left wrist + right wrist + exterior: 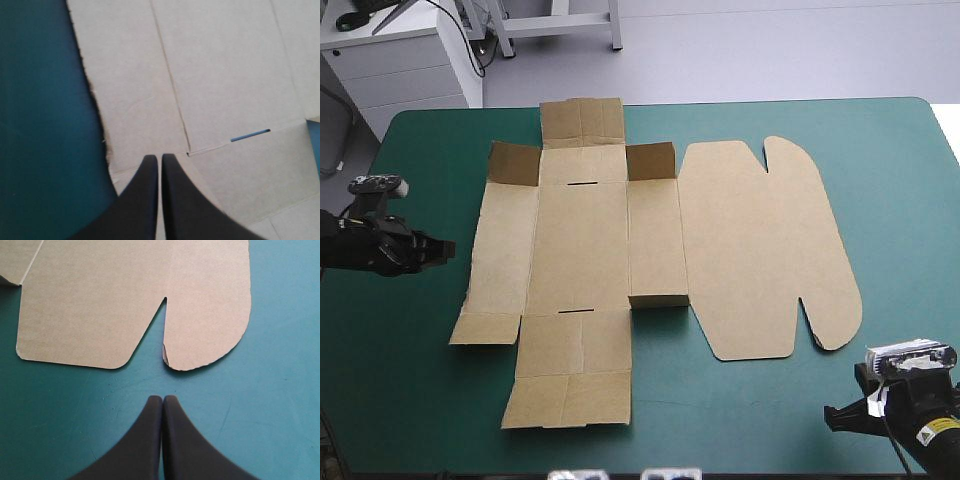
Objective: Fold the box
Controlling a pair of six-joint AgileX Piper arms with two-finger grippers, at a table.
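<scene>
**Box blank lying flat, both grippers closed and empty**

The brown box (582,250) is lying almost wholly flat across the middle of the frame on the teal-green cover (410,380), its rounded lid (760,250) spreading toward the right. The left gripper (446,249) is hovering at mid-left and the right gripper (832,415) at lower right, each pressing its black fingers together on nothing. The left tips seem to be hanging over the box's edge panel (135,100), though contact cannot be judged. Risk: closed fingers nudging an edge may be sliding the whole sheet rather than raising a wall.

Bright even light, faint soft shadows — darkest along the box (578,240)
</scene>
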